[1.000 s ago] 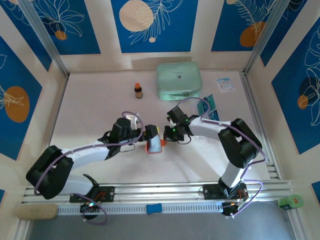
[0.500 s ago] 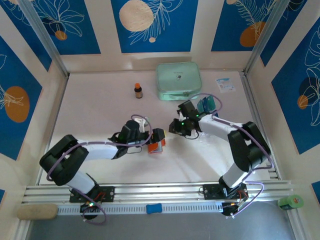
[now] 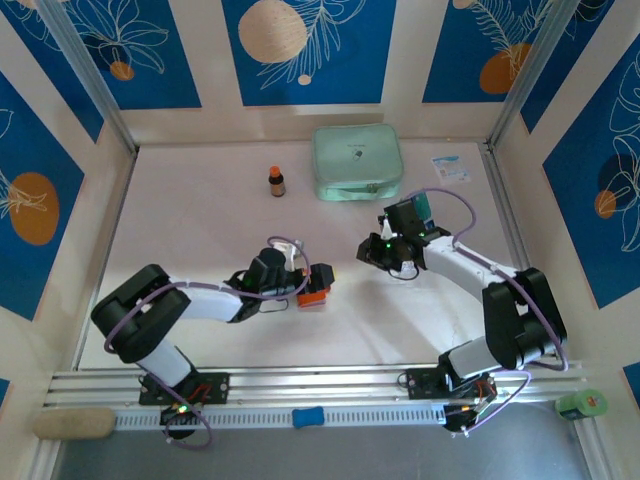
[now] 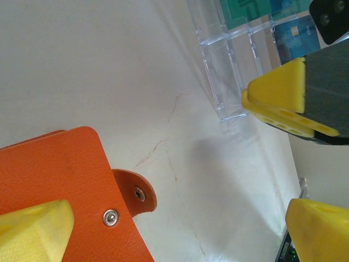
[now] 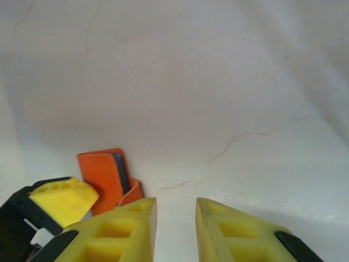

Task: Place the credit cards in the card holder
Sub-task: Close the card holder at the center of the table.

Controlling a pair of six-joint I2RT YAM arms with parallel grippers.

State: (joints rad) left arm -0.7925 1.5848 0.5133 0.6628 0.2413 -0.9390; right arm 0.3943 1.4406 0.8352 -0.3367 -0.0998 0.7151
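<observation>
**Card holder [image 4: 54, 180] steadied at my left claw [image 4: 180, 213]**

My left claw stands wide apart, one yellow finger [image 4: 32, 229] against the orange, grained-leather holder, likely bracing it for loading. Its snap tab is unfastened. My right claw [image 5: 176, 204] is slightly apart and empty above the pale, veined desk [image 5: 218, 82]. Beyond, glossy teal credit cards [image 4: 294, 38] stand in a clear plastic rack [image 4: 223, 82].

White, faintly veined worktop [image 3: 200, 200] was evenly lit. Walls [image 3: 400, 60] were cream with blue panels [image 3: 310, 50] printed with white leaves and orange circles. Aluminium posts [image 3: 85, 75] stood at the back corners. A slotted rail [image 3: 320, 380] ran along the near edge.
</observation>
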